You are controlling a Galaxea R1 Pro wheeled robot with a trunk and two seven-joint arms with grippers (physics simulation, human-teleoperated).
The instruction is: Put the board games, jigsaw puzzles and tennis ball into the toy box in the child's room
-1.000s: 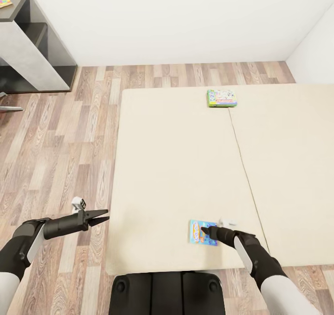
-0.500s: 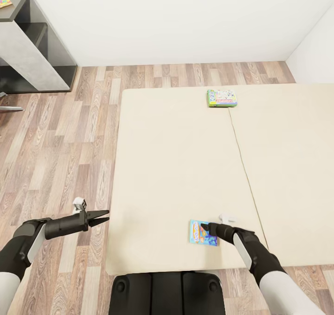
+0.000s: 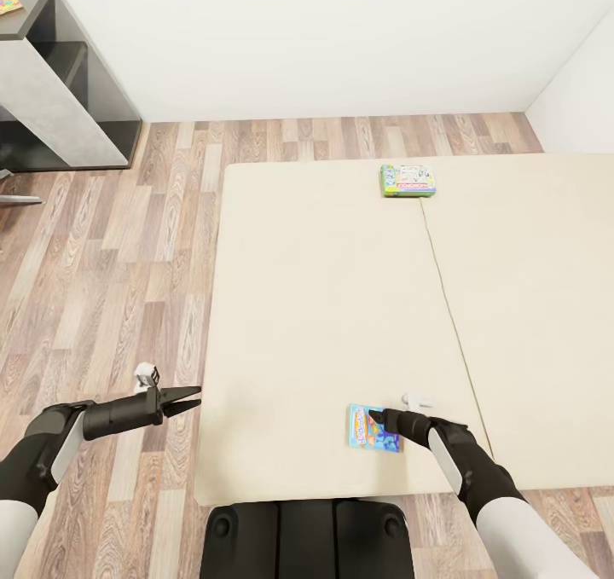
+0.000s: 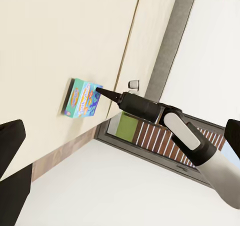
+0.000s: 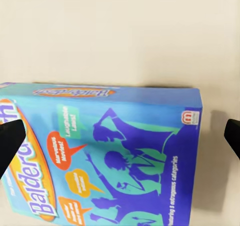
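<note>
The right gripper [image 3: 380, 419] hangs low over the near edge of the bed [image 3: 324, 306], its jaws spread wide and empty, over the blue game [image 3: 372, 428] lying flat just beneath its tips. In the right wrist view the right-hand fingertip sits beyond the box's side and the left-hand one over its cover, not touching it. The left gripper [image 3: 183, 400] waits over the floor [image 3: 128, 246], wide open and empty; a green game [image 3: 408, 181] lies at the bed's far edge.

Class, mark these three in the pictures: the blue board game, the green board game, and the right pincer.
blue board game [image 3: 367, 427], head view, middle of its uncovered cover.
green board game [image 3: 408, 181], head view, centre of its cover.
right pincer [image 3: 376, 416], head view, at its fingertips over the blue game.
</note>
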